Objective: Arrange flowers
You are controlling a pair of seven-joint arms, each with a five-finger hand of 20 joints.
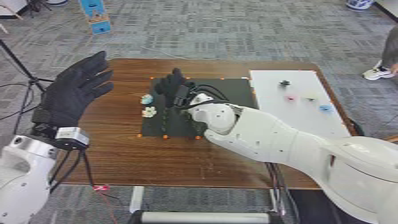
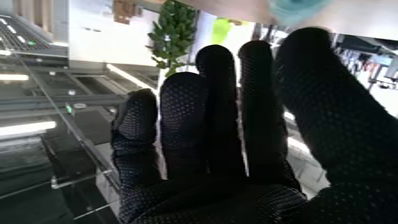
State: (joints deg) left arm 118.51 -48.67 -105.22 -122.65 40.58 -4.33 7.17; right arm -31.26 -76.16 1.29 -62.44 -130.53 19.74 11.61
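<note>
Flowers (image 1: 148,112) sit at the left edge of the dark mat (image 1: 238,91) and on the white board (image 1: 274,82), so I'd lower the right hand (image 1: 171,86), its fingers (image 2: 182,112) released, to pinch one softly underneath its petals.

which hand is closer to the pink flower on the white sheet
Right. The right hand is over the left part of the dark mat, left of the pink flower; the left hand is farther left, by the table's left edge.

Flowers (image 1: 326,108) too small for detail
</note>
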